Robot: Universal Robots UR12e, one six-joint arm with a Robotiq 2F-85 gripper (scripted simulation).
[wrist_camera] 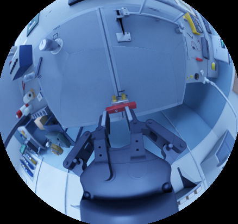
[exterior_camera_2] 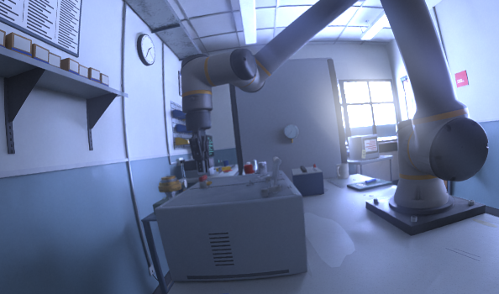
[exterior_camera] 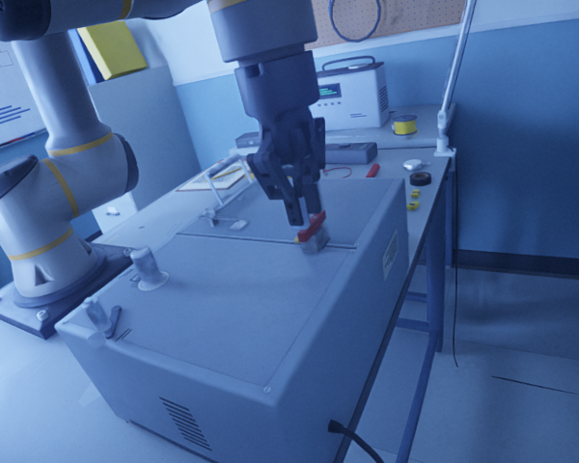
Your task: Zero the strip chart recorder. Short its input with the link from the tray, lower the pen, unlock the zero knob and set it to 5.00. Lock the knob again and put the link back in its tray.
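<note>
The red pen lever (exterior_camera: pixel 312 226) (wrist_camera: pixel 121 107) sits on its small carriage on the rail across the recorder's top, near the recorder's far right edge. My gripper (exterior_camera: pixel 301 213) (wrist_camera: pixel 116 115) hangs just above it, open and holding nothing. The zero knob (exterior_camera: pixel 147 266) (wrist_camera: pixel 46 44) stands upright on its collar at the near left of the recorder top, and a small lock lever (exterior_camera: pixel 113 319) lies beside a second post at the front corner. In the second side camera the gripper (exterior_camera_2: pixel 201 170) is over the lever (exterior_camera_2: pixel 203 178).
The recorder case (exterior_camera: pixel 240 294) fills the table's near end. Behind it lie a white instrument (exterior_camera: pixel 352 94), a dark box (exterior_camera: pixel 350 152), a yellow spool (exterior_camera: pixel 404 124), a red tool (exterior_camera: pixel 373 170) and a black tape roll (exterior_camera: pixel 420 178). A lamp pole (exterior_camera: pixel 452 75) is clamped at the table's right edge.
</note>
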